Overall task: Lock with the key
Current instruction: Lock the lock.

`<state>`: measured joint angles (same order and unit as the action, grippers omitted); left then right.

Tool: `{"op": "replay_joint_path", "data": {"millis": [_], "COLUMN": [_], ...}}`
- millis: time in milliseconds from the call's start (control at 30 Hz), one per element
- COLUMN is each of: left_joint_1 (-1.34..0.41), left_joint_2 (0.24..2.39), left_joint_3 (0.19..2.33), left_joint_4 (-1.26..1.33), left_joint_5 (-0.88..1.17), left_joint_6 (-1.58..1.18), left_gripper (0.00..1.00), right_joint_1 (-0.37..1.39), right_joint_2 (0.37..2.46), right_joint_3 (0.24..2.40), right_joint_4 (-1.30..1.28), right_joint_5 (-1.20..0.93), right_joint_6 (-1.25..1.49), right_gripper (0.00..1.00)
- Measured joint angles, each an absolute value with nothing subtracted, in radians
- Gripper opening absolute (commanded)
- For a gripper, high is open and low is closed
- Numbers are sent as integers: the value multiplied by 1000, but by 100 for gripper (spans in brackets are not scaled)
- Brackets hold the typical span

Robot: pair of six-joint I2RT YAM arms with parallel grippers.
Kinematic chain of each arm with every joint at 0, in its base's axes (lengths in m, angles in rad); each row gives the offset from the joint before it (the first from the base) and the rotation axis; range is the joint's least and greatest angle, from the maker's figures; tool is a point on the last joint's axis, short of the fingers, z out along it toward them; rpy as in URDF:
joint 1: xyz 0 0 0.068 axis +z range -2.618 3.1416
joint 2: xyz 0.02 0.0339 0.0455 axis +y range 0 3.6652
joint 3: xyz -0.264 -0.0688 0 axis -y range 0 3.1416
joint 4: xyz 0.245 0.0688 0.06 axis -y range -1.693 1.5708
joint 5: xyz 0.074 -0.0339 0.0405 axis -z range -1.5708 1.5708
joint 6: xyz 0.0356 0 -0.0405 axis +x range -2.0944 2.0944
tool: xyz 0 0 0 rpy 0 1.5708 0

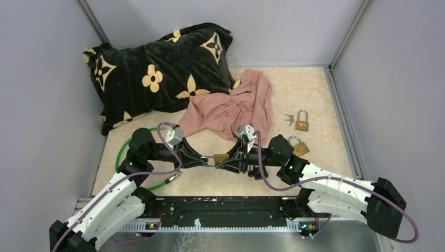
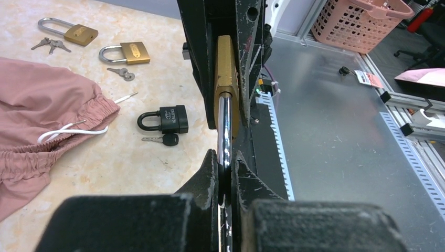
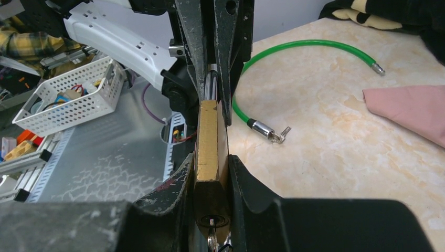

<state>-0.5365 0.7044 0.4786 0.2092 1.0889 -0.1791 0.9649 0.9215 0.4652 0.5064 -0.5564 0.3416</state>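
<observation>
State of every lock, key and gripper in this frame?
held brass padlock: gripped at both ends, shackle position unclear.
inserted key: apparently in its keyhole.
left gripper: shut on shackle.
right gripper: shut on body.
black padlock: shackle closed, black key loose beside.
near brass padlock: shackle closed, small key loose beside.
far brass padlock: shackle closed, key pair loose beside.
green cable lock: open, ends apart.

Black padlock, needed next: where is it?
Left wrist view, left of centre: black padlock on the table, beside a black-headed key, right of the pink cloth.
</observation>
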Motion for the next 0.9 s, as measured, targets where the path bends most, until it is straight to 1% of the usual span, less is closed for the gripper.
{"op": "replay_joint_path", "data": {"millis": [100,300,500,633,900], "left_joint_1": [-544,-566,-582,-599,-655], "left_joint_2": [707,720,718,736,793], "left_joint_3": [477,451,465,452,413], "left_joint_4": [226,377,315,409,592], "left_joint_5": [1086,1060,1026,1009,875], "left_joint_6": [-201,-290,-186,-263,-427], "left_gripper": [0,0,0,0,0], "right_joint_1": [963,953,951,951,946], "right_joint_2": [933,967,928,923,991], "right_joint_3": [466,466,486,487,486], "right_joint_4": [517,599,505,506,561], "right_joint_5": [-560,-575,-551,-538,-535], "right_joint_6": [344,370,324,332,406], "right_gripper": [0,0,0,0,0]}}
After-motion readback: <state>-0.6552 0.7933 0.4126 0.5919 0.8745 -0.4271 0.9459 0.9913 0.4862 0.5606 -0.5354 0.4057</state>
